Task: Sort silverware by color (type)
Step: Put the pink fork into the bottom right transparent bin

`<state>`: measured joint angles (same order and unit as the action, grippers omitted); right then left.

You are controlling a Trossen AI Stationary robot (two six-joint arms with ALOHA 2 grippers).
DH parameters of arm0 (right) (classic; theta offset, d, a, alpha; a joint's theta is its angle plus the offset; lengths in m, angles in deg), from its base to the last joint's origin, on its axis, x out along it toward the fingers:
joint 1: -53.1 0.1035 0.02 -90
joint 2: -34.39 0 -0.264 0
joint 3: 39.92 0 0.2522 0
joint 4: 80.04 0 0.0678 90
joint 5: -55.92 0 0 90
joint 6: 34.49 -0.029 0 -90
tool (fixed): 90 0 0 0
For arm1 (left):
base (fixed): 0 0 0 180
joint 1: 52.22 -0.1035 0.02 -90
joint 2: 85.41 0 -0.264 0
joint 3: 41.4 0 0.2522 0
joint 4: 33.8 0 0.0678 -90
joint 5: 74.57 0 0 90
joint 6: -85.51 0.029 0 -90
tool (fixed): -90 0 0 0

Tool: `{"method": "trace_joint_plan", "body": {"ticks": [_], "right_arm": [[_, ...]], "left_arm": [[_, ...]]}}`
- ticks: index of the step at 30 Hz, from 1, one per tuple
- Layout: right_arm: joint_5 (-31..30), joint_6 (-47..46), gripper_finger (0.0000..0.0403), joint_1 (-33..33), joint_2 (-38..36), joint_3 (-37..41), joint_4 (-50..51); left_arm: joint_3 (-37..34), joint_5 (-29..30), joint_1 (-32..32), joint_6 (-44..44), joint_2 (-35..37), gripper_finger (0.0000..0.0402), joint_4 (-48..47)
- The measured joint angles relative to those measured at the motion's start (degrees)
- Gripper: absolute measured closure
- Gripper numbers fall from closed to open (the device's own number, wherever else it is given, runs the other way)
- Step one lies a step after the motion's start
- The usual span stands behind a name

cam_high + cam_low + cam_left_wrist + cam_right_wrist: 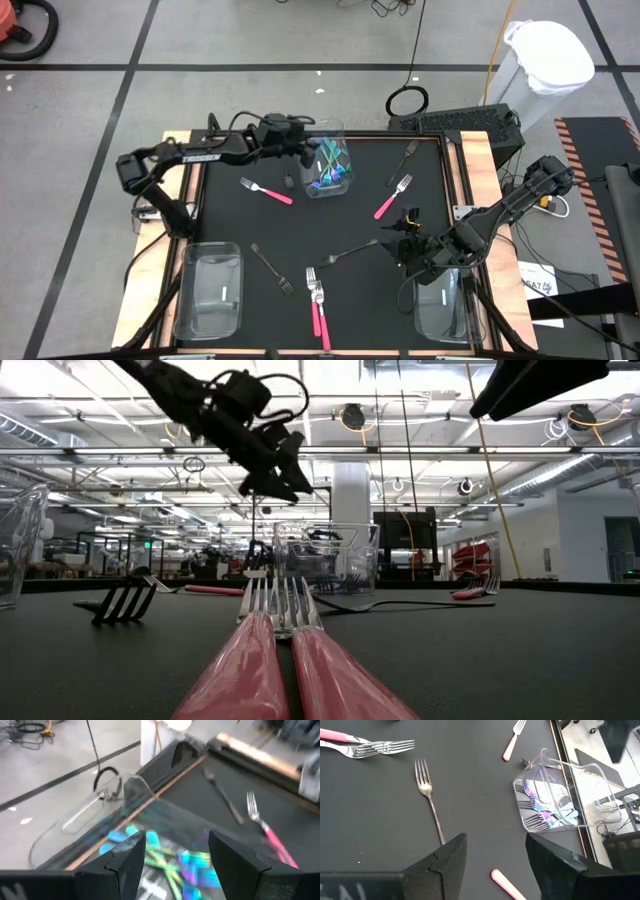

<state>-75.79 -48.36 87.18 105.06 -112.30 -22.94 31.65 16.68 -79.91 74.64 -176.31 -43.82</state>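
Observation:
A clear bin point(328, 170) at the back middle of the mat holds several teal-handled utensils point(192, 870). My left gripper point(306, 150) hovers just above its left rim, open, with nothing between its fingers point(127, 860). In the low view the left gripper point(278, 472) hangs over the bin point(325, 560). Loose silverware lies around: pink forks point(268, 192) point(392, 197), a pink pair point(318, 300) at the front, and dark forks point(272, 268) point(350, 252) point(405, 160). My right gripper point(404, 246) stands open near the handle end of a dark fork point(427, 795).
Two clear bins stand at the front corners, one left point(210, 290) and one right point(440, 305). A small dark piece point(290, 182) lies beside the back bin. Wooden rails point(470, 160) edge the black mat.

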Motion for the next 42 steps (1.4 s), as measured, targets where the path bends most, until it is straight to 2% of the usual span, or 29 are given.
{"method": "trace_joint_plan", "body": {"ticks": [9, 18, 21, 29, 33, 42], "right_arm": [[-0.09, 0.0, 0.0204, 0.0, -0.01, 0.0, 0.21], [-1.78, -0.55, 0.0204, -0.83, 0.0, 0.0, -0.66], [-3.36, -1.14, 0.0204, -3.0, 0.0, 0.0, -0.56], [-0.08, -1.01, 0.0204, -9.83, 3.18, 0.0, 2.15], [0.06, 2.58, 0.0204, -12.51, 6.56, 0.0, 3.41], [4.91, 11.83, 0.0204, -19.44, 13.59, 0.0, 3.69]], "left_arm": [[-0.3, 8.4, 10.37, 3.41, 6.86, 0.0183, -17.02], [-2.19, 8.27, 19.96, 2.66, 8.02, 0.0183, -17.11], [-2.19, 8.22, 21.37, 2.73, 8.69, 0.0183, -17.58], [-2.1, 8.21, 22.99, 2.39, 9.4, 0.0183, -17.86], [-2.1, 8.2, 23.48, 2.3, 9.36, 0.0183, -18.03], [-2.1, 8.17, 25.91, -0.76, 9.36, 0.0183, -19.94]]}}
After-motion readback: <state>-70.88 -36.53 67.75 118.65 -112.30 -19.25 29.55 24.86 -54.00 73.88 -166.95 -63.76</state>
